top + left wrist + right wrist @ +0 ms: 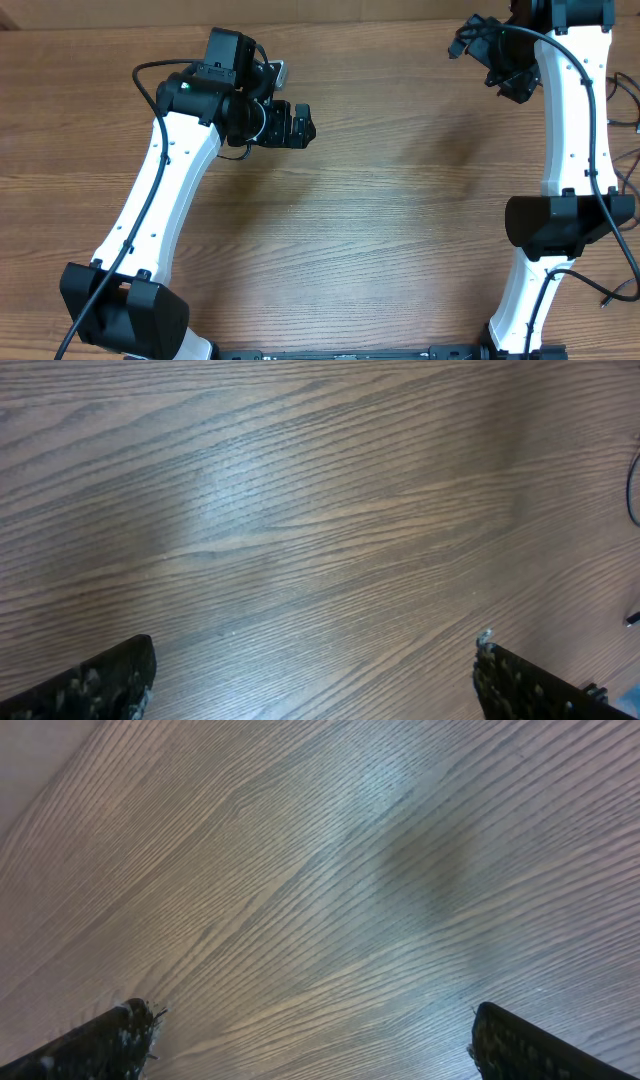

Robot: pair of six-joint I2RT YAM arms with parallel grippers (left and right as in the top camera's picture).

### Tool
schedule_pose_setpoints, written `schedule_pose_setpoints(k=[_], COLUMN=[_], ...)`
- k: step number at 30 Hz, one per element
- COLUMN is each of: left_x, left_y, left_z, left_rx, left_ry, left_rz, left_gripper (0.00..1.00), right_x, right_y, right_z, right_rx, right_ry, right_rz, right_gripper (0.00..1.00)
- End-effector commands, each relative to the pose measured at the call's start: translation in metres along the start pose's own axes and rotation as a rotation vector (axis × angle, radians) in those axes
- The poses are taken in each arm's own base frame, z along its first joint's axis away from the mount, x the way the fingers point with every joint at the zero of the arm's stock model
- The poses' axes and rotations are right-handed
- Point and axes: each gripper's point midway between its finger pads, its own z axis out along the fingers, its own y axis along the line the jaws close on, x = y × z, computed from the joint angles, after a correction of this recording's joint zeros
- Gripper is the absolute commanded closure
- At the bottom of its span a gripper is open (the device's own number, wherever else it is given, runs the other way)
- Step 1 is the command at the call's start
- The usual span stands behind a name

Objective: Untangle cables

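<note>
The only thin black cables in view lie at the table's right edge, half behind the right arm: a loose cord with a small plug end (603, 288) and more strands higher up (622, 118). A short arc of black cord (634, 495) also crosses the right border of the left wrist view. My left gripper (305, 125) hovers over the upper left of the table, jaws wide apart, with only bare wood between them (312, 660). Nearer the cords, at the top right, my right gripper (490, 65) is open and holds nothing (310, 1020).
The wooden table (380, 210) fills the view. The white left arm (160, 200) slants from the bottom left and the white right arm (570, 150) runs up the right side. Thicker black cables run along both arms.
</note>
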Motion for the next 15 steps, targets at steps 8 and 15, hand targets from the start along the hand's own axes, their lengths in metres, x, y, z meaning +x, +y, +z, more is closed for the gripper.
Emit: schedule_pose_setpoints(k=[8, 15], left_x=[-0.003, -0.005], left_y=[-0.001, -0.008], left_z=[0.001, -0.018], left_rx=[-0.005, 0.004], left_ry=[-0.005, -0.052], left_rz=[0.009, 0.027], left_gripper=[0.00, 0.00], right_x=[-0.001, -0.001], right_y=[0.001, 0.001], right_z=[-0.005, -0.005], right_rx=[-0.012, -0.012], right_ry=[-0.013, -0.013], right_rz=[-0.008, -0.008], right_gripper=[0.00, 0.00])
